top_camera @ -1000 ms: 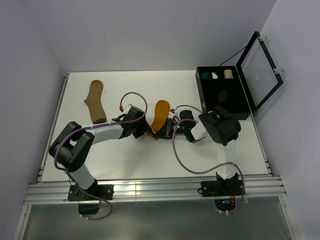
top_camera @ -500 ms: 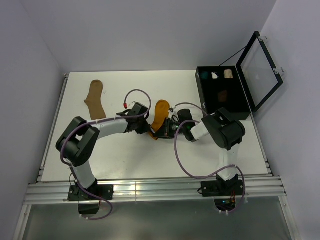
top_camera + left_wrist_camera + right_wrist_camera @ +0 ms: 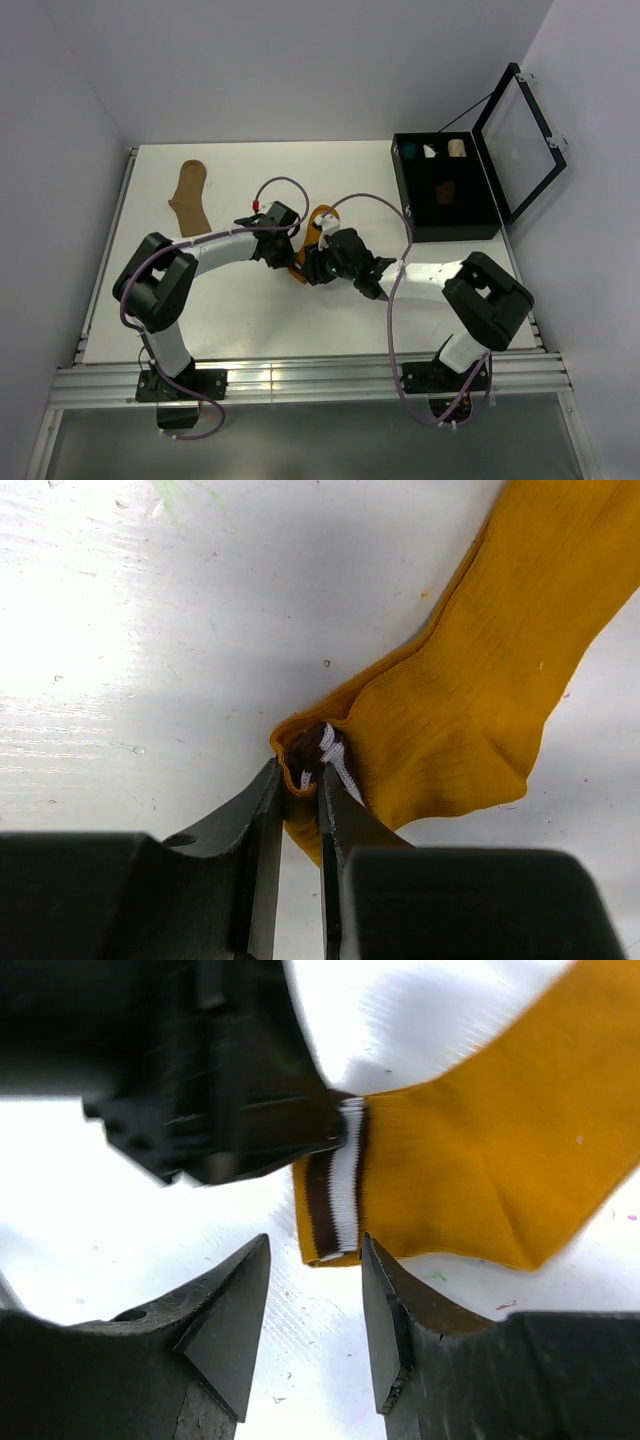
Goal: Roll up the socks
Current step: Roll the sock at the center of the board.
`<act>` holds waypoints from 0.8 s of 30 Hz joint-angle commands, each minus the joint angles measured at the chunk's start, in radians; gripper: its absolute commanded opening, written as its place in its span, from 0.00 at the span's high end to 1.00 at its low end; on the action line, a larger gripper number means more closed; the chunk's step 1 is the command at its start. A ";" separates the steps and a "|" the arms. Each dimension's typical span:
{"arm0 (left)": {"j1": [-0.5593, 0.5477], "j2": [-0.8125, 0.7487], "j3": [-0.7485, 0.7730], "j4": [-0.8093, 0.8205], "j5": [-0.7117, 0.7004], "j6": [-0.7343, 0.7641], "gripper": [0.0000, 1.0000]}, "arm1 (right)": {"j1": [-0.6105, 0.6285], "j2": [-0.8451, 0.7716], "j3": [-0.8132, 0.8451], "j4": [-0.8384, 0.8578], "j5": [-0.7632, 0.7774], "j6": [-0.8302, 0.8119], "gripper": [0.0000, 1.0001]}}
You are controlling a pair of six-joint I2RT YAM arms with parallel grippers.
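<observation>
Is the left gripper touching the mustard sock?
Touching. The left wrist view shows the left gripper clamped on the striped cuff of the mustard sock.

The left sock (image 3: 188,195) lies at the left rear of the bench (image 3: 250,320). The middle sock (image 3: 470,700) lies mid-bench, its near end in the left tool (image 3: 300,780), with the right tool (image 3: 315,1245) close on that end's right. The box (image 3: 456,232) sits at the right rear, bundles (image 3: 430,151) in its back compartments.
</observation>
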 commanded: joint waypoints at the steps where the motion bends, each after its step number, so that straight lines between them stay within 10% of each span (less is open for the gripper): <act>1: 0.006 -0.005 0.001 -0.091 0.004 0.060 0.88 | 0.075 -0.026 0.025 -0.007 0.203 -0.152 0.51; 24: 0.009 -0.001 0.003 -0.066 0.045 0.064 0.88 | 0.270 0.233 0.153 -0.008 0.503 -0.322 0.52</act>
